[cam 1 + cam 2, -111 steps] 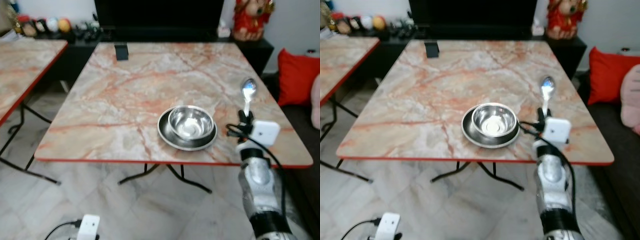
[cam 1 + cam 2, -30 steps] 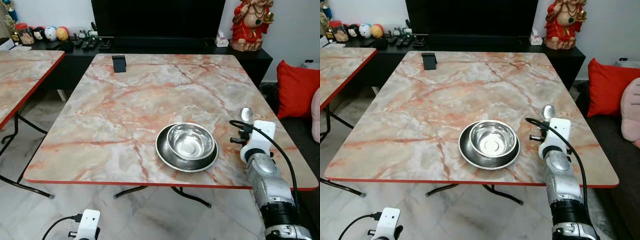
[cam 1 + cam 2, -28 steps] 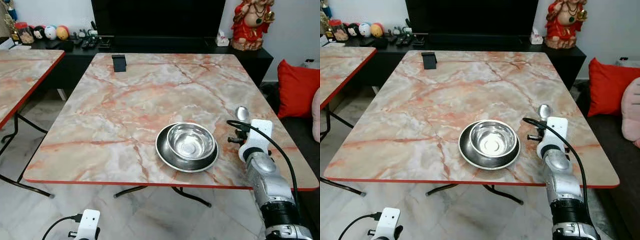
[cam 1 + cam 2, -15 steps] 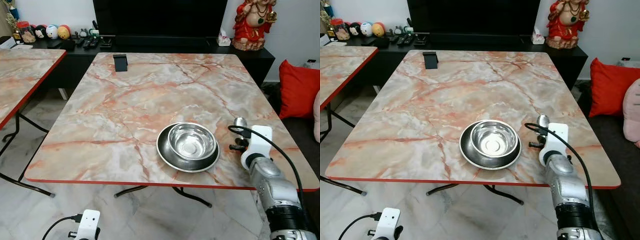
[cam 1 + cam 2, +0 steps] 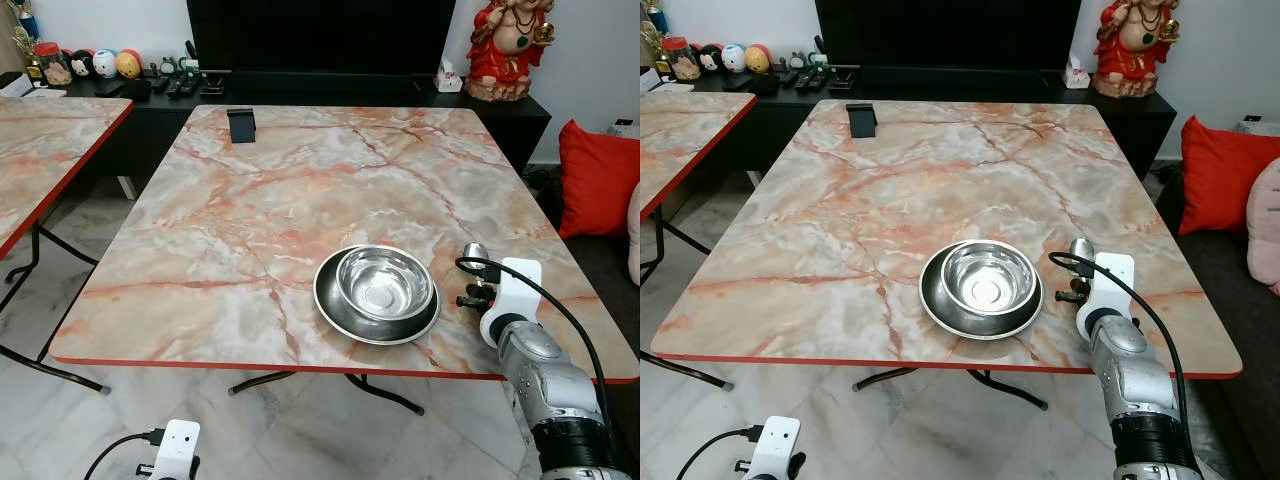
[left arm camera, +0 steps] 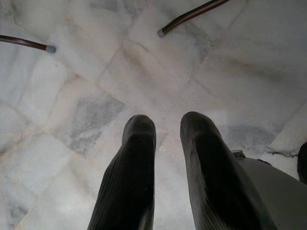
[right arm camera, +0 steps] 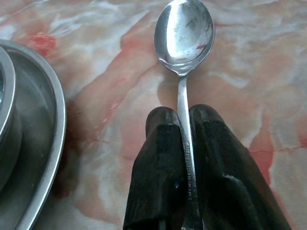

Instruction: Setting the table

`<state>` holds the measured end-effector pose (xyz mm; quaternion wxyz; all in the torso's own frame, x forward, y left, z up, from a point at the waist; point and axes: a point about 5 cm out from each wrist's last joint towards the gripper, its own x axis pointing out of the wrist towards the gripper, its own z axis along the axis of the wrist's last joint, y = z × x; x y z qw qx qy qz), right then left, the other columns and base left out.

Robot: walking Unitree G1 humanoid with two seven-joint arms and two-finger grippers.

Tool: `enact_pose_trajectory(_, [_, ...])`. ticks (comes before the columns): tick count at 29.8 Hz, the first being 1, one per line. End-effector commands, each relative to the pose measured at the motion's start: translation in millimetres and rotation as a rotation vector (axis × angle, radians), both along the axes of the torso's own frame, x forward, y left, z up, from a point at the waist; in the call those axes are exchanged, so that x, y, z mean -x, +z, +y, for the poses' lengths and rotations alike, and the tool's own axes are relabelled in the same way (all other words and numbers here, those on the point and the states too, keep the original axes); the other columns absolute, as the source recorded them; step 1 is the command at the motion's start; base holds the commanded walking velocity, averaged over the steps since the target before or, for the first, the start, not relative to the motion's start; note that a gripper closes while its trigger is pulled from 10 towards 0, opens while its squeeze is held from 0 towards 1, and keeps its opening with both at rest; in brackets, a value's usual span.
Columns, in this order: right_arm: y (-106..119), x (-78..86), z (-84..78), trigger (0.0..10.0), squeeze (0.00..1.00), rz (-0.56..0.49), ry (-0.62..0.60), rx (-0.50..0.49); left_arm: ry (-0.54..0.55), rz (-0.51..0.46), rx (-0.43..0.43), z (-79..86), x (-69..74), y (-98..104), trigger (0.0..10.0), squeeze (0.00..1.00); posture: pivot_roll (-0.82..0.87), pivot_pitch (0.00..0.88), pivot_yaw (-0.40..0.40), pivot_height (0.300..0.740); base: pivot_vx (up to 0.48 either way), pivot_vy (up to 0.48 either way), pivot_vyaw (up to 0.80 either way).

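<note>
A steel bowl (image 5: pixel 380 283) sits in a steel plate (image 5: pixel 330 308) near the marble table's front edge (image 5: pixel 200 358). My right gripper (image 7: pixel 184 112) is shut on the handle of a steel spoon (image 7: pixel 184 33). The spoon (image 5: pixel 473 252) lies flat and very low over the tabletop, just right of the plate and pointing away from me. Whether it touches the marble I cannot tell. The right wrist and its white camera (image 5: pixel 515 290) cover the fingers in the eye views. My left gripper (image 6: pixel 165 122) hangs idle over the tiled floor, its fingers (image 6: pixel 139 143) slightly apart with nothing between them.
A small black stand (image 5: pixel 240 124) is at the table's far left corner. A second marble table (image 5: pixel 40 160) stands to the left. Behind are a dark TV bench (image 5: pixel 330 85) and a red figurine (image 5: pixel 510 45). Red cushions (image 5: pixel 595 175) lie to the right.
My right gripper has brought the spoon down and forward, from higher over the table's right side to low beside the plate. The camera has shifted slightly.
</note>
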<state>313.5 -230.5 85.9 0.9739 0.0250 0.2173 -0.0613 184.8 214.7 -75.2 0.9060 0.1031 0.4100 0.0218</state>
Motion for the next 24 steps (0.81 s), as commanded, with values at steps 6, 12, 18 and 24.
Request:
enact_pose_trajectory(6, [-7,3.8,0.0,10.0,0.00,0.031,0.013,-0.011,0.000,0.027,0.001,-1.1,4.8,-3,10.0,0.00,0.00,0.000,-0.029,0.731,0.000,0.000,0.00])
enact_pose_trajectory(12, [-12,5.3,6.1,10.0,0.00,0.042,0.034,-0.029,0.001,0.030,-0.003,0.4,5.7,-3,10.0,0.00,0.00,0.000,-0.026,0.731,0.000,0.000,0.00])
enact_pose_trajectory(18, [-14,6.4,7.9,10.0,0.00,0.040,0.050,-0.026,0.000,0.032,-0.005,1.7,6.0,-3,10.0,0.00,0.00,0.000,-0.023,0.731,0.000,0.000,0.00])
enact_pose_trajectory(24, [-17,10.0,1.3,10.0,0.00,0.057,0.058,0.014,-0.001,0.033,-0.007,2.4,5.6,-3,10.0,0.00,0.01,0.000,-0.020,0.731,0.000,0.000,0.00])
